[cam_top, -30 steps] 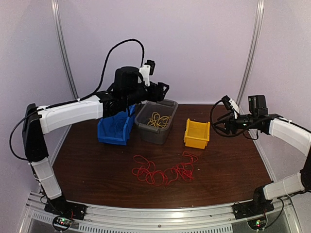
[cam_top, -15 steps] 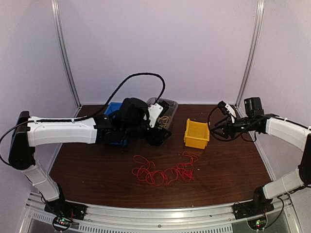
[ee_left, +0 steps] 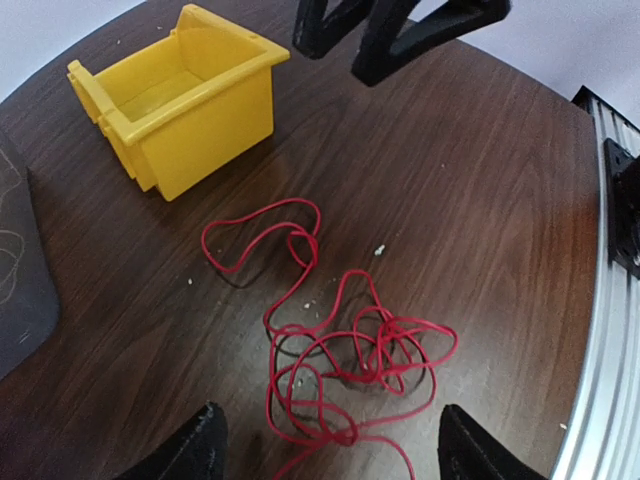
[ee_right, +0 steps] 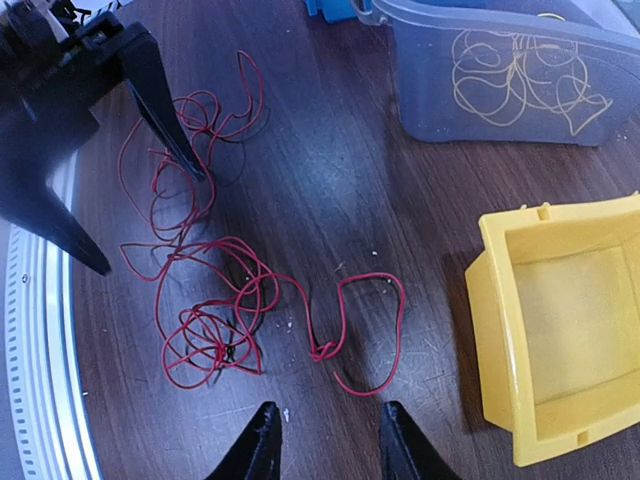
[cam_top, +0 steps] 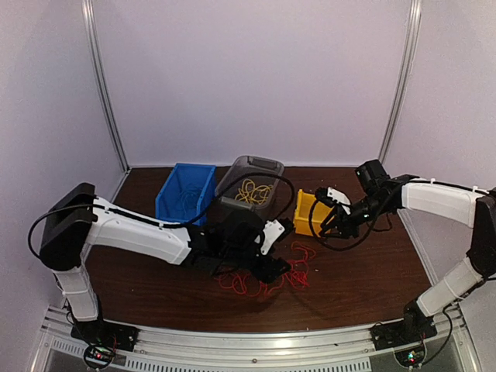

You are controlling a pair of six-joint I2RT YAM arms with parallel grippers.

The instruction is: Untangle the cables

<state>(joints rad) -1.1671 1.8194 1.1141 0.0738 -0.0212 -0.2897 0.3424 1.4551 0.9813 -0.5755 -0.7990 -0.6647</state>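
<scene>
The cables on the table are a tangle of thin red wire (cam_top: 298, 260) near the front middle. My left gripper (cam_top: 273, 267) hangs low over the tangle's middle. In the left wrist view its jaws (ee_left: 330, 455) stand open on either side of the red knot (ee_left: 345, 350), touching nothing. My right gripper (cam_top: 324, 226) hovers by the yellow bin (cam_top: 310, 209). It is open (ee_right: 330, 440) just above the loose red end loop (ee_right: 370, 320), with nothing between its fingers. Yellow-orange cables (cam_top: 252, 192) lie in the grey bin (cam_top: 260, 164).
A blue bin (cam_top: 184, 194) stands left of the grey bin (ee_right: 500, 40) at the back. The yellow bin (ee_right: 560, 340) is empty and close to my right gripper. My two grippers are near each other over the tangle. A metal rail (cam_top: 256, 341) borders the table's front.
My left arm has swung from above the bins down onto the red tangle. My right arm has moved left and down to the yellow bin, and its jaws have narrowed.
</scene>
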